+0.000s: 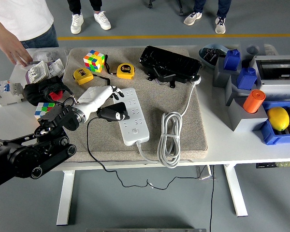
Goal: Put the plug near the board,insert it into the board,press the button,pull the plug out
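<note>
On the white bench (261,145) a grey mat (183,121) carried the white board (132,116). The left hand (104,94), at the board's nine o'clock, looked closed around the black plug (113,114), which touched the board's left edge.

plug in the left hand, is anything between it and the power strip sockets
Nothing visible is in the way. The left hand holds the black plug right at the left edge of the white power strip, covering some of its sockets.
</note>
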You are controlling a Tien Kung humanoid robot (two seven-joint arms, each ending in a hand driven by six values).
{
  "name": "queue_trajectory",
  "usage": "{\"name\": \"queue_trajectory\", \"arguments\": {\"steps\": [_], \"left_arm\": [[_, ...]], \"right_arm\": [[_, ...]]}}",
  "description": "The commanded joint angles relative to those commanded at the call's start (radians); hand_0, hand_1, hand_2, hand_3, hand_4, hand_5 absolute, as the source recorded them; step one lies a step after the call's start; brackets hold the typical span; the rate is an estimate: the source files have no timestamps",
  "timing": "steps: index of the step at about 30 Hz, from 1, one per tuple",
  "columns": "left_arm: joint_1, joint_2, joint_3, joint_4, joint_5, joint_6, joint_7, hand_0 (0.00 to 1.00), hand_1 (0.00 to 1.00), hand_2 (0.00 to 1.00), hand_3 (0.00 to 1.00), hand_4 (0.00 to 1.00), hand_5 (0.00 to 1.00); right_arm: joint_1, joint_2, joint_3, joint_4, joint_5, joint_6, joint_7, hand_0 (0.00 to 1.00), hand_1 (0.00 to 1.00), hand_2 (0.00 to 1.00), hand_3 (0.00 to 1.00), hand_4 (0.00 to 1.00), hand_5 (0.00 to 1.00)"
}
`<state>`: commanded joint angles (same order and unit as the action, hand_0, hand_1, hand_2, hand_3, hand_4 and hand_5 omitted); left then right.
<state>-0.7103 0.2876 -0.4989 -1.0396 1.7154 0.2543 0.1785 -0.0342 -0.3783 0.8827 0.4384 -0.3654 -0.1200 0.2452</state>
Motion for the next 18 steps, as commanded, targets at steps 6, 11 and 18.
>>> {"name": "queue_trajectory", "arguments": {"steps": [6,11,18], "left_arm": [[-0.005,-0.006,0.017,0.019,0.001,0.009,0.0,0.455,0.565,0.568,0.608,0.998,0.283],[-0.01,-0.012,0.032,0.04,-0.002,0.017,-0.002,0.444,0.542,0.559,0.589,0.998,0.245],[-0.015,-0.017,0.042,0.053,-0.027,0.037,-0.021,0.41,0.515,0.531,0.56,0.984,0.214]], "right_arm": [[-0.001,0.002,-0.001,0.0,0.0,0.0,0.0,0.702,0.702,0.685,0.58,0.998,0.545],[0.0,0.001,-0.003,0.0,0.0,0.0,0.0,0.7,0.702,0.685,0.579,0.998,0.545],[0.001,0.002,0.0,0.001,-0.002,-0.001,0.0,0.701,0.702,0.685,0.579,0.998,0.545]]}}
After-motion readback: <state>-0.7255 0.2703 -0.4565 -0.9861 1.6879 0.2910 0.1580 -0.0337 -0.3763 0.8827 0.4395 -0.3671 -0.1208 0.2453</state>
